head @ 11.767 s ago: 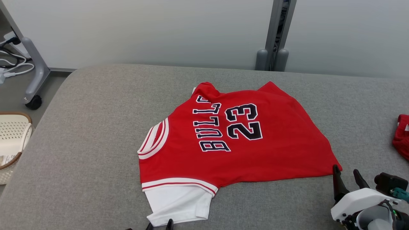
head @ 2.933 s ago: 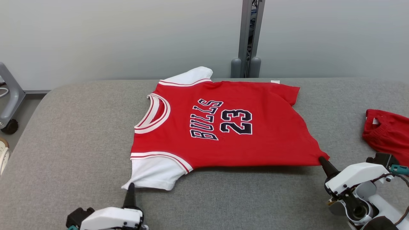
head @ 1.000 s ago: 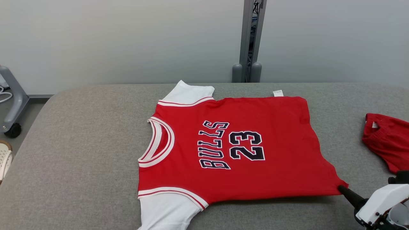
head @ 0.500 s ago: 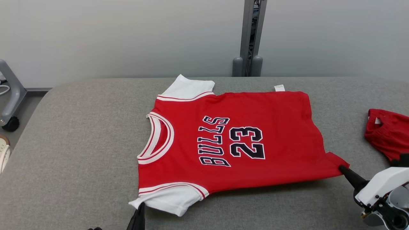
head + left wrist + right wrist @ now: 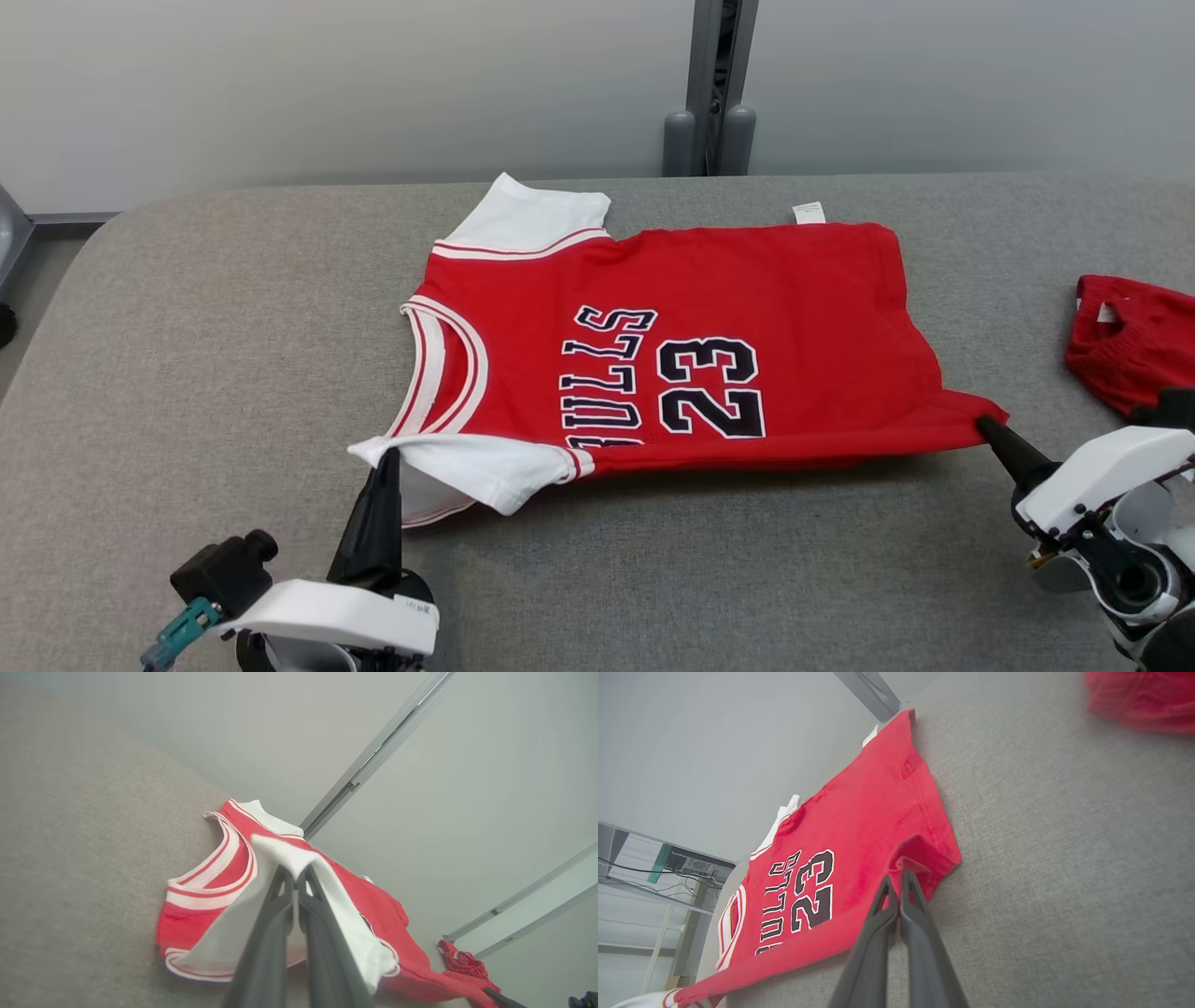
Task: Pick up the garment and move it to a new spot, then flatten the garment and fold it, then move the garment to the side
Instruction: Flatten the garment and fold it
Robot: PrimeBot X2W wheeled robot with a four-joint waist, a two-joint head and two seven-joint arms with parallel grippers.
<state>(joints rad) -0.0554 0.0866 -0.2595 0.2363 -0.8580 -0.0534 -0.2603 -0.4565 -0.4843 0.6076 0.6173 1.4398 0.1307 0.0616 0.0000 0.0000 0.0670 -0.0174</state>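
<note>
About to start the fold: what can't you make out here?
Tips of the left hand: left wrist view, wrapped in the white sleeve.
Second red garment: head view, cut by the right edge.
Lettering on the jersey: head view, first letter partly hidden by the lifted near edge.

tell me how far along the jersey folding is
Done: jersey spread flat on the grey table. In hand: left gripper shut on the near white sleeve, right gripper on the hem corner, near edge lifted. Left: the fold itself, then moving it aside.
</note>
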